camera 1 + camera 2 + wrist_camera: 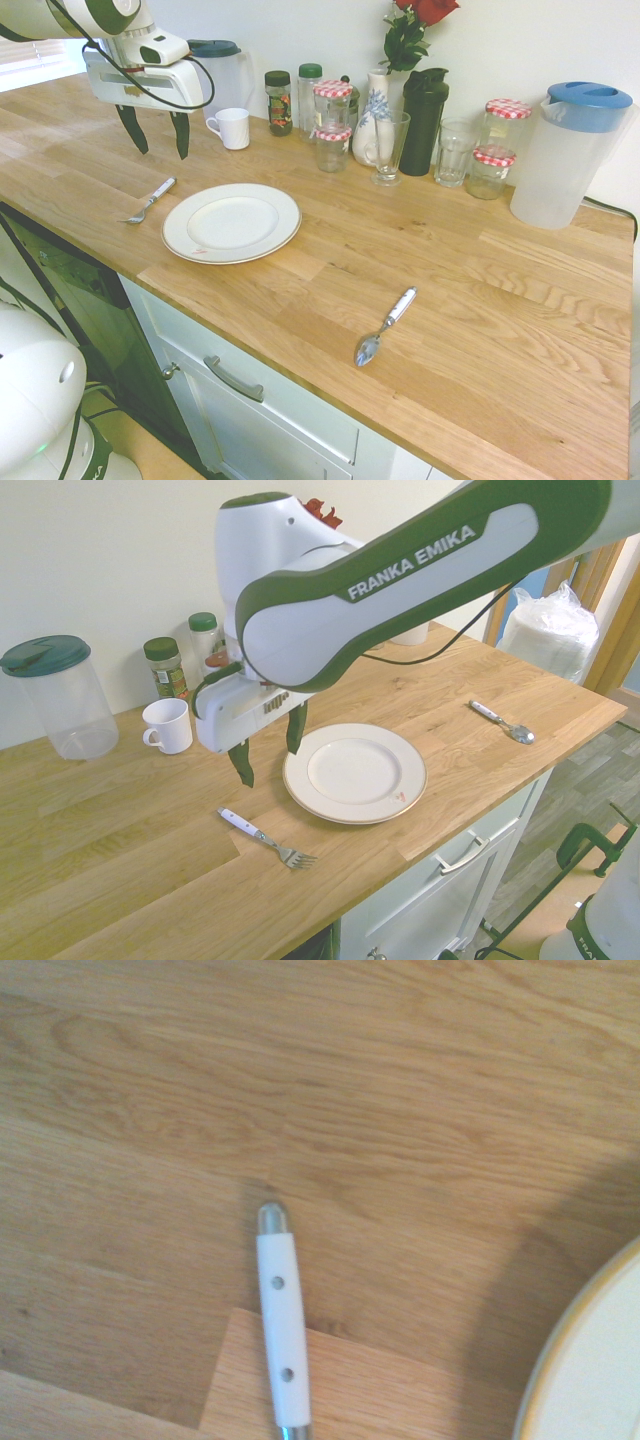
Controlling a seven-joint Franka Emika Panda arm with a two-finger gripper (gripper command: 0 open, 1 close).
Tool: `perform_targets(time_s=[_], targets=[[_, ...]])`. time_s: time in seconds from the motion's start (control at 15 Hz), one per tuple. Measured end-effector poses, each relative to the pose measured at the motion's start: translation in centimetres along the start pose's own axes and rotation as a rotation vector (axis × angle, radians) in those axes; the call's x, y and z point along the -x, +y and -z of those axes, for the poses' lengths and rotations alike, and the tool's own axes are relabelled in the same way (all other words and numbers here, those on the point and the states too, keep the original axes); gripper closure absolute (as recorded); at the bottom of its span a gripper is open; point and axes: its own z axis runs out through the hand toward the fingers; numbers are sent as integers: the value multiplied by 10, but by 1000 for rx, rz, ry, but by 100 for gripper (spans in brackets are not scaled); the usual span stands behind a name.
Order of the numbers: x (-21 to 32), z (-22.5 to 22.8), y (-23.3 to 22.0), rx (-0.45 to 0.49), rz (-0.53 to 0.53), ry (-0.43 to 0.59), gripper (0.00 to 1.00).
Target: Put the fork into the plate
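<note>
White-handled metal fork (284,1330) laid near a round, gold-rimmed white plate (355,770).
Above the wooden counter (480,330), the black-fingered gripper (162,155) is opened wide, empty.

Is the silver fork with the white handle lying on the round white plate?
No, the fork lies on the wooden counter beside the plate.

Landmark: plate (590,1375). Wrist view: plate cut off by edge; fork (284,1330) beside plate, tines cut off.
</note>
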Motion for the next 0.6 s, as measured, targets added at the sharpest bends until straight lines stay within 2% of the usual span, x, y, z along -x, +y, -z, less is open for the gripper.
perform_targets(time_s=[0.6], targets=[[23,-44,-30,23,18,-71,0]])
